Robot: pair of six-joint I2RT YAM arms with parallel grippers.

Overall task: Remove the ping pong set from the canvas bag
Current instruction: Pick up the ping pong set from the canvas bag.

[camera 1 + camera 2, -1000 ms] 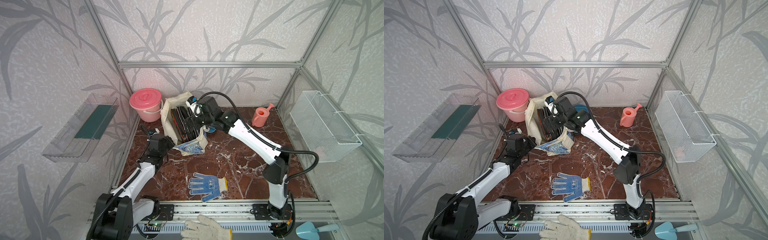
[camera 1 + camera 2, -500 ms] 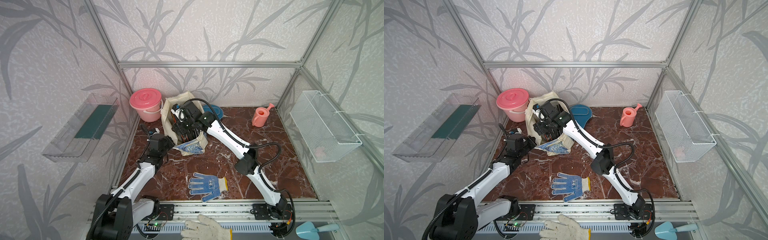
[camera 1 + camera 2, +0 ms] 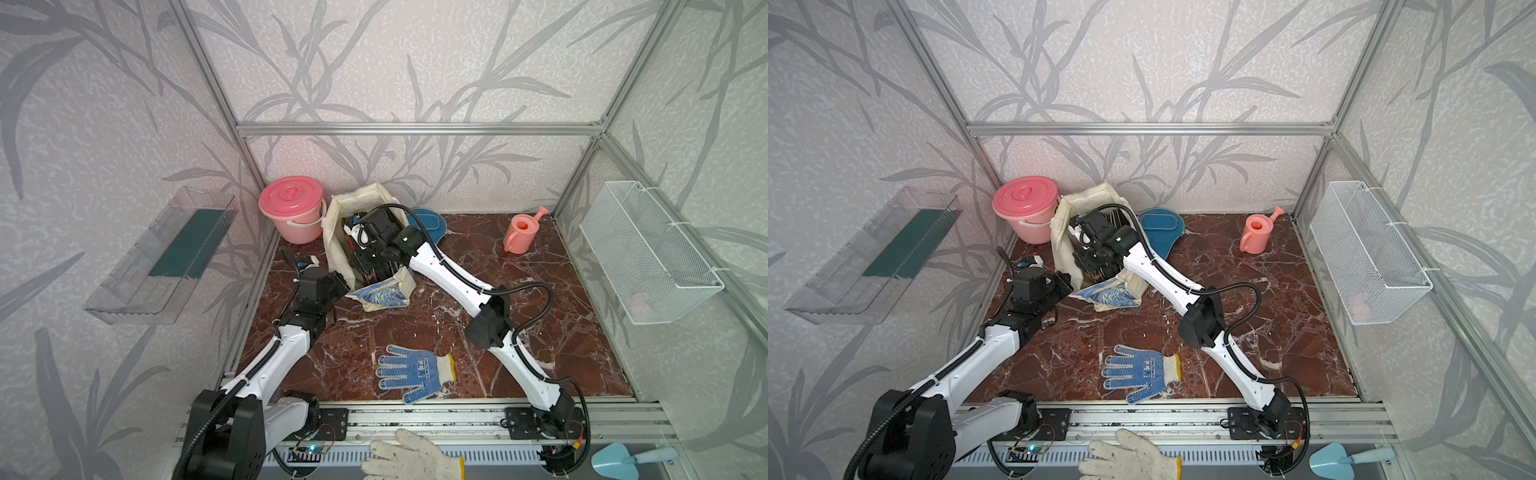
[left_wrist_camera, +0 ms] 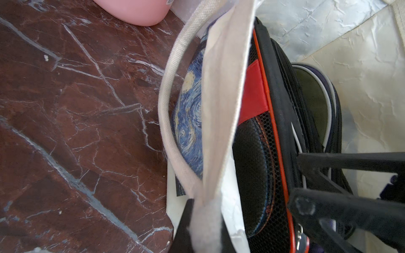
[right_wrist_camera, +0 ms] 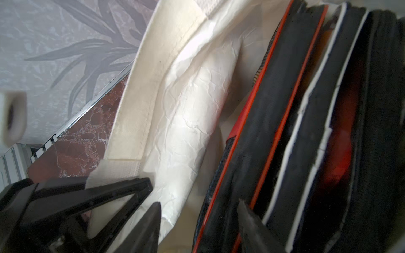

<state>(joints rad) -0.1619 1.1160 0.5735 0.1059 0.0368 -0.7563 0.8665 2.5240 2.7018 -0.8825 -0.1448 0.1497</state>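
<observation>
We had the left gripper [image 3: 340, 286] pinched shut on the rim of the canvas bag [image 3: 335, 237], we judged to hold its mouth open. The right gripper [image 5: 198, 206] sat inside, jaws apart astride the black-red paddle case [image 5: 252, 135], not yet clamped. More of the ping pong set [image 5: 306, 153] stood packed against it, with one blue paddle case [image 3: 430, 222] lying outside beside the bag. The bag stood on a red-brown marble tabletop [image 3: 415, 324] within leaf-patterned walls [image 3: 415, 62], a pink lidded bucket [image 3: 291, 205] just beside it.
</observation>
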